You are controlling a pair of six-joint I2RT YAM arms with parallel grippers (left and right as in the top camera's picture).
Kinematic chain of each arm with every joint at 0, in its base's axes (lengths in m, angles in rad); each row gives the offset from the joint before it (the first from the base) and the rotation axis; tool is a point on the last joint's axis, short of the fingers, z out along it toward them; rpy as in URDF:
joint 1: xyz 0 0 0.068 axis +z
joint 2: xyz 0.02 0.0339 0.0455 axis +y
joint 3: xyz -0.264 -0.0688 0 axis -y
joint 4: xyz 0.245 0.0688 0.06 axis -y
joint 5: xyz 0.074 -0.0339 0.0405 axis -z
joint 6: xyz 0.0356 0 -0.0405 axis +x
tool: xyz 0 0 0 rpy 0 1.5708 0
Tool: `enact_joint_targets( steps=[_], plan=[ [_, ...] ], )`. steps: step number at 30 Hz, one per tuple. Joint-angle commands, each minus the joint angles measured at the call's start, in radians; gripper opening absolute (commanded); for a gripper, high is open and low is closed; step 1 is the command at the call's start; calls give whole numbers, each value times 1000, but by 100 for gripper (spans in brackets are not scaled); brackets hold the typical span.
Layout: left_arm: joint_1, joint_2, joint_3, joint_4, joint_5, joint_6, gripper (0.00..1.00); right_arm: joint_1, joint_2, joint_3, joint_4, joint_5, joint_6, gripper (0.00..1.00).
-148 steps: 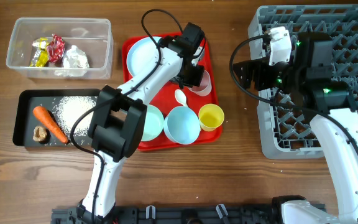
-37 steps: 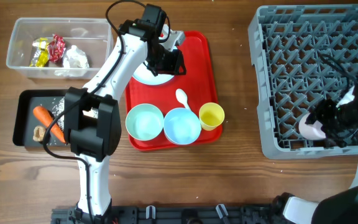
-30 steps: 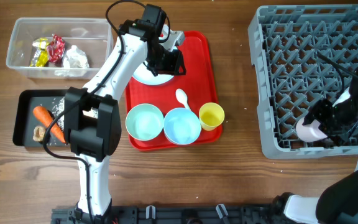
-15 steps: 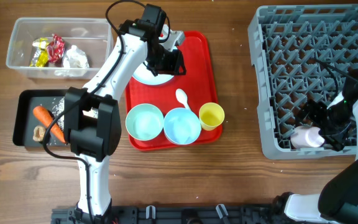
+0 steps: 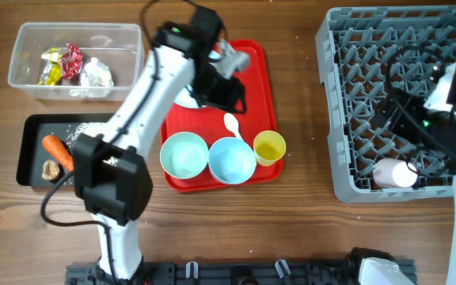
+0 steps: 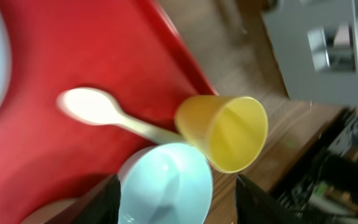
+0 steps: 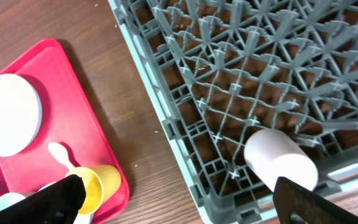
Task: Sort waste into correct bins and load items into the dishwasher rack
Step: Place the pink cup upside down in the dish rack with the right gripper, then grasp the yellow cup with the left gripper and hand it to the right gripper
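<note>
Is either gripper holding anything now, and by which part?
Nothing is held. The left gripper and the right gripper are both open; the pink cup lies free in the rack.

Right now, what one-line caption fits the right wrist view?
Pink cup lying on its side in the rack, red tray off to the left.

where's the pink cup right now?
Overhead, the pink cup lies on its side in the dishwasher rack, near the rack's front edge on the table's right side. It is well apart from the red tray.
</note>
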Motion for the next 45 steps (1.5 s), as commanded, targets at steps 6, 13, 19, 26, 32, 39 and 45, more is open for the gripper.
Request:
enact_joint_targets(
  steps=[6,13,19,26,32,39,45],
  plan=[
    [-191,79,-160,181,-245,-12,61,20,72,8,1,9,-36,100],
    [-193,110,-162,215,-246,-16,4,20,72,8,6,9,-57,100],
    [-117,3,-74,202,-122,-121,4,20,72,6,79,-124,-107,100],
    [142,-69,-29,346,813,-84,4,20,170,-91,371,-789,-286,100],
    [174,-69,-29,373,983,-29,4,43,312,-173,792,-1309,-174,100],
    [174,-69,-29,375,957,-30,4,206,344,-173,1018,-1325,-40,100],
    [174,-69,-29,375,922,-30,4,215,344,-173,1123,-1409,13,100]
  ],
)
